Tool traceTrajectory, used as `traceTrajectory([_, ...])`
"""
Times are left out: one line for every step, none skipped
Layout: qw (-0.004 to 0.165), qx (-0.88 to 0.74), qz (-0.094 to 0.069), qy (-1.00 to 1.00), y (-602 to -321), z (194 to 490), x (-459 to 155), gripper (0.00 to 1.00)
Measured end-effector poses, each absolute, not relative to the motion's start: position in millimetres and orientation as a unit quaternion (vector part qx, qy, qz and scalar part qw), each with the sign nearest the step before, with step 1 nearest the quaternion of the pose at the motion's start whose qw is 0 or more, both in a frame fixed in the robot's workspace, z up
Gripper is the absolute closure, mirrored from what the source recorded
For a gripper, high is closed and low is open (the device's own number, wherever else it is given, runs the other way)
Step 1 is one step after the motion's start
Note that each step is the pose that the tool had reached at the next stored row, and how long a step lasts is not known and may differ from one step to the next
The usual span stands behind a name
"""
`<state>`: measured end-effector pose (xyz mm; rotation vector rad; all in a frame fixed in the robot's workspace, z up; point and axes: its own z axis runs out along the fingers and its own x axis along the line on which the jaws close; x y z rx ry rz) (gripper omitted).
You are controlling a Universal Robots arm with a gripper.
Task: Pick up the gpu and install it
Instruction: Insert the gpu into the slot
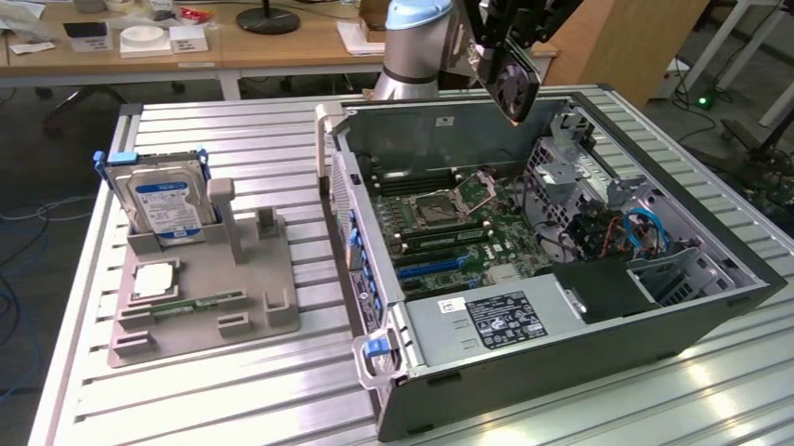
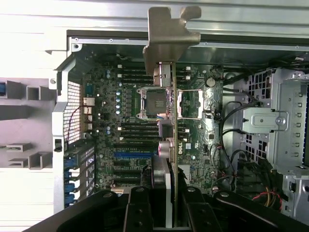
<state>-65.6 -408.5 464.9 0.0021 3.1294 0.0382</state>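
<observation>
Fingers [image 2: 137, 210] closed on the gpu [image 1: 515, 85], pinching its flat faces at one end. Carried on edge, lengthwise out from the grip, with the silvery end bracket [image 2: 169, 36] at the free end, likely to leave bracket and connector edge clear for seating. Hanging in the air well above the open computer case [image 1: 559, 372], over its motherboard, touching nothing but the fingers. Not yet installed, by the look of it: high over the motherboard [image 1: 462, 232], and running crosswise to the blue slot [image 1: 429, 268] rather than along it.

Case lying on its side, from the counter's middle to its edge on the exterior view's right, open face up, presumably to give straight access from above to board and slots. Wall with blue tabs [image 1: 352, 240] turned toward the gray fixture [image 1: 248, 321], near it but apart. Fixture set by the counter's edge on the exterior view's left, keeping loose parts separated and easy to pick: boxy hard drive [image 1: 167, 200] standing upright in a cradle at the fixture's far end, small green memory stick [image 1: 199, 302] standing on its long edge in a groove toward its near end. Both well apart from the gpu and untouched by the fingers.
</observation>
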Motion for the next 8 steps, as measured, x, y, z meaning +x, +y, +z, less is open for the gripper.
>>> traceTrajectory([0.006, 0.001, 0.012, 1.0, -408.5, 464.9, -65.6, 0.71])
traceTrajectory([0.006, 0.001, 0.012, 1.0, -408.5, 464.9, -65.6, 0.71])
traceTrajectory([0.006, 0.001, 0.012, 1.0, -408.5, 464.9, -65.6, 0.71])
traceTrajectory([0.006, 0.001, 0.012, 1.0, -408.5, 464.9, -65.6, 0.71])
traceTrajectory([0.006, 0.001, 0.012, 1.0, -408.5, 464.9, -65.6, 0.71])
traceTrajectory([0.006, 0.001, 0.012, 1.0, -408.5, 464.9, -65.6, 0.71])
traceTrajectory([0.006, 0.001, 0.012, 1.0, -408.5, 464.9, -65.6, 0.71])
traceTrajectory([0.006, 0.001, 0.012, 1.0, -408.5, 464.9, -65.6, 0.71])
